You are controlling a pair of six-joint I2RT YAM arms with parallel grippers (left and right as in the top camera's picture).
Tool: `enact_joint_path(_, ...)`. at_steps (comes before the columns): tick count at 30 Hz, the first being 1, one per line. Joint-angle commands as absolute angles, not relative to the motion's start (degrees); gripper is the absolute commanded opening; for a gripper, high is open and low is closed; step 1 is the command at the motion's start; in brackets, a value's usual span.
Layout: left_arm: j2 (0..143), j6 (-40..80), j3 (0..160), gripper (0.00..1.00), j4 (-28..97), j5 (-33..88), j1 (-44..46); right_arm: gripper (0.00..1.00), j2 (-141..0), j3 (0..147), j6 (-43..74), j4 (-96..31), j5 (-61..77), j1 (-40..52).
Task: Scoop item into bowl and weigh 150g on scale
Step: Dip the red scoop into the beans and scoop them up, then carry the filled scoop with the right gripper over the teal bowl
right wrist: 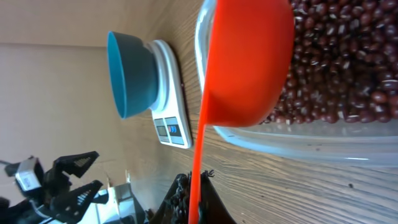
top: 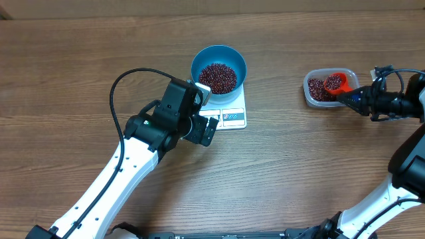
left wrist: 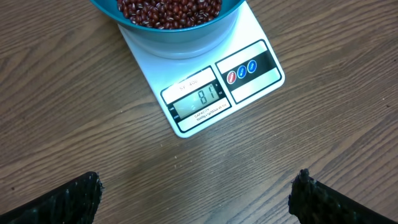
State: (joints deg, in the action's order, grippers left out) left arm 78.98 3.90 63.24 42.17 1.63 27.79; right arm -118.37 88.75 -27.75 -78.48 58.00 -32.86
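Observation:
The blue bowl stands on the white scale and holds a heap of red-brown beans. In the left wrist view the scale shows 81 on its display, with the bowl and beans behind it. My left gripper stands open at the scale's left edge, its fingers wide apart over bare wood. My right gripper is shut on the handle of a red scoop, which holds beans over the clear tub. In the right wrist view the scoop hangs before my right gripper.
The clear plastic tub of beans sits at the right, about a bowl's width from the scale. The right wrist view shows the tub wall, more beans, the far bowl and scale. Wood tabletop lies all around.

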Motion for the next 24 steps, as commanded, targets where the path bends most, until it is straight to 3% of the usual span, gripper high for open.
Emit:
enact_joint_path(1, 79.07, 2.55, 63.05, 1.0, 42.13, 1.45, 28.18, 0.04, -118.74, 88.55, -33.87, -80.4, 63.53, -33.19)
enact_joint_path(13, 79.07, 2.55, 63.05, 1.0, 42.13, 1.45, 28.18, 0.04, -118.74, 88.55, -45.3, -89.54, 77.8, -31.86)
enact_joint_path(24, 79.07, 2.55, 63.05, 1.0, 42.13, 1.45, 28.18, 0.04, -118.74, 88.55, -45.52, -90.11, 85.69, -22.37)
